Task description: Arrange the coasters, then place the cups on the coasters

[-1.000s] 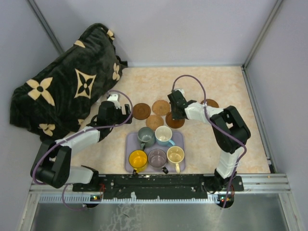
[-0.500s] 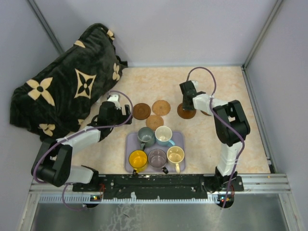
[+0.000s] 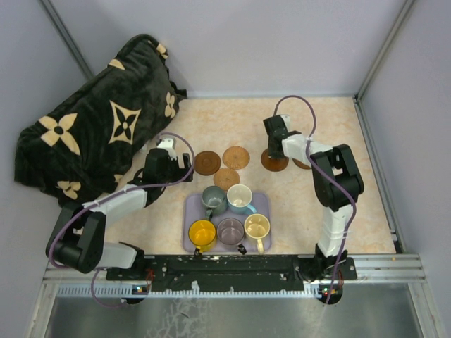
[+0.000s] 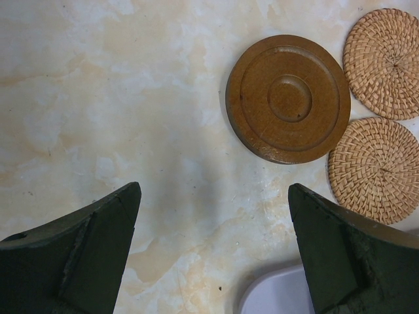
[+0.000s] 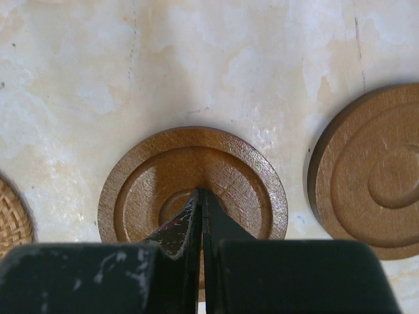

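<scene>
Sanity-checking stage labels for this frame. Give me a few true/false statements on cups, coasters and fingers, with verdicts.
1. All five cups stand on the tray. True.
2. The right fingers are spread wide around a coaster. False: they are shut, with their tips over the middle of a wooden coaster.
3. The left fingers hold a woven coaster. False: they are open with nothing between them.
4. In the left wrist view, two woven coasters lie beside a dark wooden coaster. True.
</scene>
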Motion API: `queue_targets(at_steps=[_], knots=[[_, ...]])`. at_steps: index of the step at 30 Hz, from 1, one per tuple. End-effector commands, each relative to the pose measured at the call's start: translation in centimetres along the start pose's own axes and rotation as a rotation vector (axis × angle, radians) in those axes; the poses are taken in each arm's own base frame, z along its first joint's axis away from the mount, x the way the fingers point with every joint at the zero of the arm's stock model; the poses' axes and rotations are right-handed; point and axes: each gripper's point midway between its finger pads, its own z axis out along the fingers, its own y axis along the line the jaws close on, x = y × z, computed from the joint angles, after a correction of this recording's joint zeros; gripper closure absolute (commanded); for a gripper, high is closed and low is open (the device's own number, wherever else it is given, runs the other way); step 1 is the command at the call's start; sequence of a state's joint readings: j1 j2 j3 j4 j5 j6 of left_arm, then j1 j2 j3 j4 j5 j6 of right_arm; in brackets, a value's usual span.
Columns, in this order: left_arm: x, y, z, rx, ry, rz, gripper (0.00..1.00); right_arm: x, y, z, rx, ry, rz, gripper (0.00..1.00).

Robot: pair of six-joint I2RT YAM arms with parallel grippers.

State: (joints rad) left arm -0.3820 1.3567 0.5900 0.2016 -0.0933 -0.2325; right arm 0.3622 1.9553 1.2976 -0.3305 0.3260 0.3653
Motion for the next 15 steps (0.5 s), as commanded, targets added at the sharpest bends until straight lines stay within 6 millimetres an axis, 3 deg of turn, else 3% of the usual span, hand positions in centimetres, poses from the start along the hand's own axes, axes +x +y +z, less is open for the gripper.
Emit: queue_targets(at_steps=[1, 15], knots=[[-0.03, -0.01, 0.20, -0.004, -0.004, 0.015, 0.00, 1.56, -0.75, 1.81, 0.037, 0.067, -0.042, 1.00], [0.26, 0.18, 0.41, -0.014, 0.006, 0.020, 0.00, 1.28, -0.03, 1.30, -0.020, 0.053, -0.055, 1.00]])
